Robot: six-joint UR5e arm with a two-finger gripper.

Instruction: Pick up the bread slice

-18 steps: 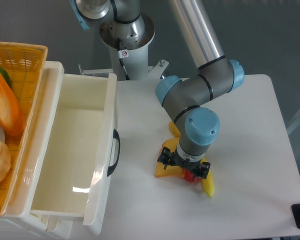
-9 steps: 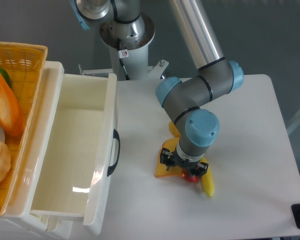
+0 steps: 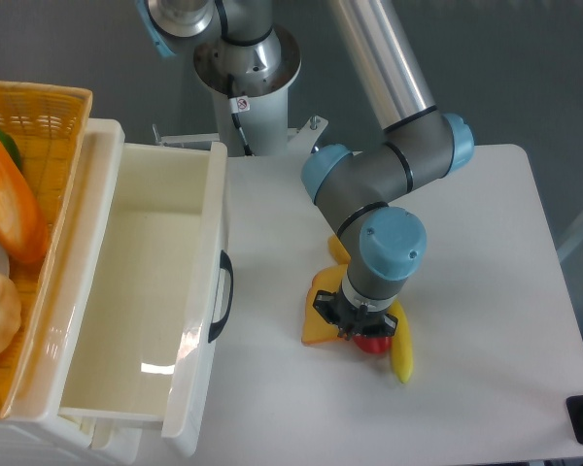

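banana [image 3: 402,351] and small red item [image 3: 371,342] at near table [image 3: 486,291] edge, gripper [image 3: 353,328] low over bread slice [image 3: 319,316] mid-table, touching it, jaw state can't tell, open white drawer [image 3: 141,291] left, basket [image 3: 29,126] with loaf [image 3: 8,206] far left

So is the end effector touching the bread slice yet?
Cannot tell. In the fixed camera view the end effector sits right over the bread slice, but the wrist hides the fingertips, so neither contact nor gap shows.

White table [image 3: 486,291] w/ bread slice [image 3: 321,325], banana [image 3: 402,354], drawer bin [image 3: 146,291]
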